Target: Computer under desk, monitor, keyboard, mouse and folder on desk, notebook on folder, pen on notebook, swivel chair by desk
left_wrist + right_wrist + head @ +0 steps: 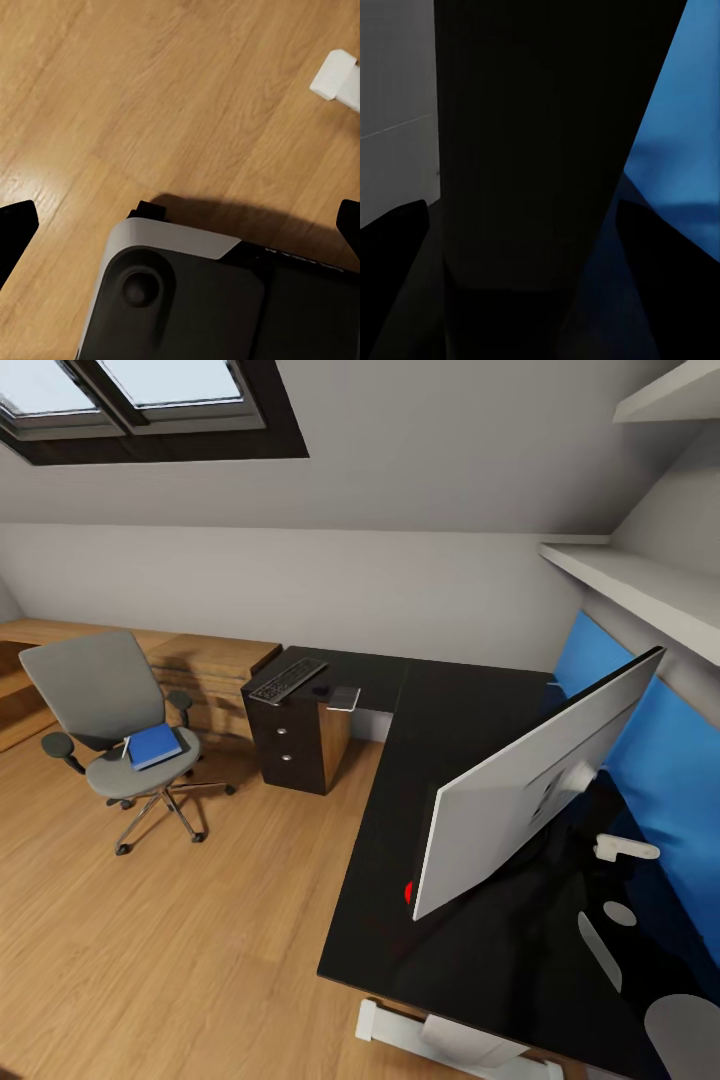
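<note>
the monitor (530,780) is seen from behind on the desk (450,730), its screen hidden, while both grippers' fingertips are in view, spread wide apart, clamped on nothing.

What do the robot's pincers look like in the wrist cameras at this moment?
The left pincer has two plain black fingers with tapering, angled tips. The right pincer has the same kind of black fingers, seen as broad dark wedges in dim shadow. No cables, markings or coloured pads can be made out on either pair.
</note>
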You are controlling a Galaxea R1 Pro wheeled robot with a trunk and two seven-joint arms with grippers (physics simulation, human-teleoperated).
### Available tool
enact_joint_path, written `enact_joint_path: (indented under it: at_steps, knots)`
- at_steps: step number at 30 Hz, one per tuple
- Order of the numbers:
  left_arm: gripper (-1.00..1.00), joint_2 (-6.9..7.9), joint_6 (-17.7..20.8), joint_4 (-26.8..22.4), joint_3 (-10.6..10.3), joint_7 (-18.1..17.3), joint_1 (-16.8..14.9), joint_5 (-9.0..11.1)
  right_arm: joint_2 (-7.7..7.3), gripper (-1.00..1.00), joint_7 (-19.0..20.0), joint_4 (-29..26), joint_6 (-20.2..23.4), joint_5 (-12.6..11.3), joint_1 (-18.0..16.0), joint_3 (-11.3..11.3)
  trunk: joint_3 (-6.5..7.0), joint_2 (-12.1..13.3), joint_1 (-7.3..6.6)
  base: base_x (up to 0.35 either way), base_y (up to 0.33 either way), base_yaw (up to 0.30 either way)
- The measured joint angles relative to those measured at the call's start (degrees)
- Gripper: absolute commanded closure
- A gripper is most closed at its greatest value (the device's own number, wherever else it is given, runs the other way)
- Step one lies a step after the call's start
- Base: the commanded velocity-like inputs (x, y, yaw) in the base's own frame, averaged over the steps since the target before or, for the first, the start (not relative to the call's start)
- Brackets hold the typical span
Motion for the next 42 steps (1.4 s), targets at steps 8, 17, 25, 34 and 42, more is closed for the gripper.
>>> enact_joint_path:
  at_steps: [8,17,25,34,42]
  knots:
    - [-1.00,0.00,-0.1,0.8,0.1,-0.2,0.0,0.4,-0.03,1.00,0.0,0.1,0.0,0.3,0.0,0.0,0.00,0.0,-0.06,0.027,0.000,0.000]
    - [-1.00,0.00,-0.6,1.0,0.1,-0.4,0.0,1.0,-0.02,1.00,0.0,0.5,0.0,0.4,0.0,0.0,0.00,0.0,-0.29,0.027,0.000,0.000]
    - [-1.00,0.02,-0.7,1.0,0.1,-0.3,0.0,1.0,-0.03,1.00,0.0,0.4,0.0,0.3,0.0,0.0,0.00,0.0,-0.26,0.001,0.000,0.000]
    - [-1.00,0.00,-0.7,1.1,0.0,-0.2,0.0,1.0,0.02,1.00,0.1,0.1,0.0,0.2,0.0,-0.7,0.00,0.0,0.00,0.000,0.000,0.000]
    - [-1.00,-0.07,-0.7,1.1,-0.1,-0.1,0.0,1.0,0.08,1.00,0.0,0.2,-0.1,0.3,-0.1,-1.0,0.00,0.0,0.00,0.000,0.000,0.000]
